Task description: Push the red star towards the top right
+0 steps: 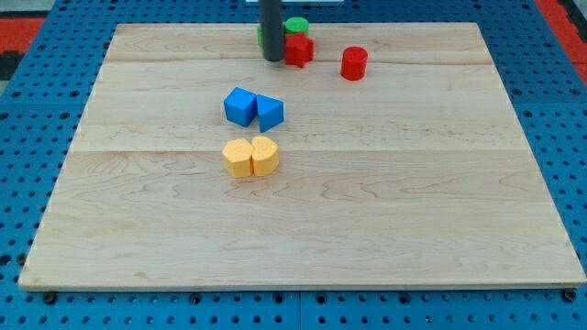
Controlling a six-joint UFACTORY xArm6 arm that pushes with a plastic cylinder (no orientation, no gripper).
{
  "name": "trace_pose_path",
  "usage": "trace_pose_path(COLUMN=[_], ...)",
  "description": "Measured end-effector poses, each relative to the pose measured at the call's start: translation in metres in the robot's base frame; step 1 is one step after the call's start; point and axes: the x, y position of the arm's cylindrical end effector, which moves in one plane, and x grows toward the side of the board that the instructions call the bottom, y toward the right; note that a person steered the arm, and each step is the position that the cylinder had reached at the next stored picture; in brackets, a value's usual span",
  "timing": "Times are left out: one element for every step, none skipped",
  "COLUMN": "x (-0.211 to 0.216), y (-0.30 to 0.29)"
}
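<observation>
The red star [298, 49] lies near the top edge of the wooden board [303, 211], a little left of centre. My tip [273, 60] stands right against the star's left side, the dark rod rising above it. A red cylinder [354, 63] stands apart to the star's right. A green round block [295, 26] sits just above the star. Another green block [260, 33] is mostly hidden behind the rod.
Two blue blocks [253, 108] sit together left of the board's middle. Two yellow blocks [250, 157] sit together just below them. The board rests on a blue pegboard [37, 183].
</observation>
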Motion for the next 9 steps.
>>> trace_pose_path(x=[0.014,0.034,0.033,0.018,0.000,-0.012,-0.012,-0.013,-0.013], y=[0.064,0.067,0.029,0.024,0.013,0.018,0.024,0.040,0.073])
